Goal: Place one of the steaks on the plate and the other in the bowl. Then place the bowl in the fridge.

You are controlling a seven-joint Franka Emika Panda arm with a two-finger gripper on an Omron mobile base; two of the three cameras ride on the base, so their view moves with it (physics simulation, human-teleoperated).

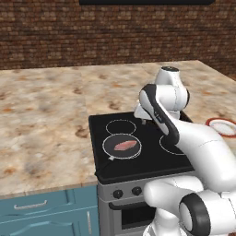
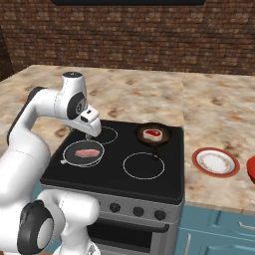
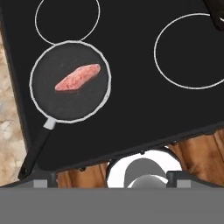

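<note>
gripper [image 2: 92, 133] open — above steak [image 2: 86, 153]

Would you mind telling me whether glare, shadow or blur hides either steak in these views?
Left base view: near steak sharp, evenly lit. Right base view: far steak small but clear, no glare. Hand view: crisp, no glare on the near steak.

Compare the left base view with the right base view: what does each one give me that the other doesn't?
Left base view alone: pale blue drawers left of the stove. Right base view alone: the second steak in a dark pan at the back right burner, and the red bowl's edge beside the plate. Both: the near steak in its silver-rimmed pan, the black stovetop, the red-rimmed plate on the counter.
</note>
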